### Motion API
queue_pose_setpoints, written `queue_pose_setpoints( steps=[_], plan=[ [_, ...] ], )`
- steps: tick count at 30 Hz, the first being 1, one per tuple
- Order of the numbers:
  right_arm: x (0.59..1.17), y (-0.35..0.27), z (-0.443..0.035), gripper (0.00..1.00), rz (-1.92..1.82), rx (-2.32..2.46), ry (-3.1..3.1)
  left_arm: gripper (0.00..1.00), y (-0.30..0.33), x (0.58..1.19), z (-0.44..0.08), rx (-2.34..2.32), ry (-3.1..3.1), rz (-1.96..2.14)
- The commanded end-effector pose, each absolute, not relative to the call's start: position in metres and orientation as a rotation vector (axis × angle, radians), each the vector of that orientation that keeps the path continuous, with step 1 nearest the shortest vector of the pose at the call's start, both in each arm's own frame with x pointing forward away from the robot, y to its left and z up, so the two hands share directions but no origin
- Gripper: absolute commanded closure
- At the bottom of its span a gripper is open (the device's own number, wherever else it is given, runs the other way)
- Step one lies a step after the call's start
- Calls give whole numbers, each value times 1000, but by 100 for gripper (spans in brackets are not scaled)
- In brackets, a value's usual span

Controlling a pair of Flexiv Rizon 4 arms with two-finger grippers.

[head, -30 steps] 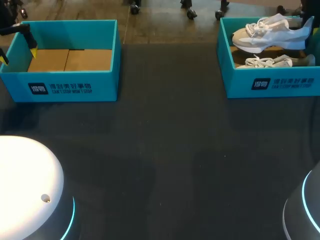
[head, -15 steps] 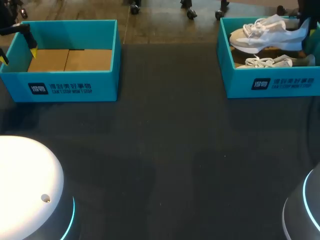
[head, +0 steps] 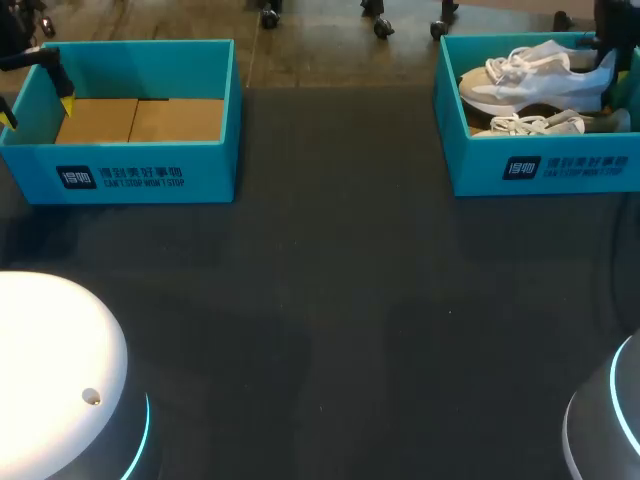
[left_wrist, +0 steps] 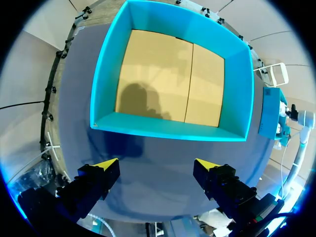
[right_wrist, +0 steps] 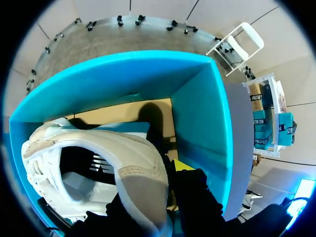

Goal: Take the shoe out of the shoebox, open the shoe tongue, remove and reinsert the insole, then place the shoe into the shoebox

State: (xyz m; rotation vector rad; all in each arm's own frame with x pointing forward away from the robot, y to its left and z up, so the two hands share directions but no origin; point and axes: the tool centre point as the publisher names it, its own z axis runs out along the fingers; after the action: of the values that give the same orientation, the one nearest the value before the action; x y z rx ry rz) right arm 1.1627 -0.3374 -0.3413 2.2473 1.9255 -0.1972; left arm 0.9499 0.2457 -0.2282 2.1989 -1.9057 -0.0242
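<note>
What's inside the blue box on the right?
In the blue box: two white shoes. The upper shoe is held by its heel in the right gripper; the lower shoe lies by the front wall. They hide most of the floor.

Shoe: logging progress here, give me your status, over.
Right claw shut on shoe at the heel. Shoe inside right shoebox, second shoe close beneath. Left claw open, by empty left shoebox.
</note>
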Motion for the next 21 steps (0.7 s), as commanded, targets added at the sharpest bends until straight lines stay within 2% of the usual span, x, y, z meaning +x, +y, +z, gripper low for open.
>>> queue_pose_setpoints(
  steps=[1, 21],
  plan=[
    [1173, -338, -352, 100, -201, 2258, 1936, 0, 245, 949, -228, 2201, -1907, -22],
    [1173, -333, -378, 100, -185, 2285, 1969, 0, 245, 949, -228, 2201, -1907, -22]
  ],
)
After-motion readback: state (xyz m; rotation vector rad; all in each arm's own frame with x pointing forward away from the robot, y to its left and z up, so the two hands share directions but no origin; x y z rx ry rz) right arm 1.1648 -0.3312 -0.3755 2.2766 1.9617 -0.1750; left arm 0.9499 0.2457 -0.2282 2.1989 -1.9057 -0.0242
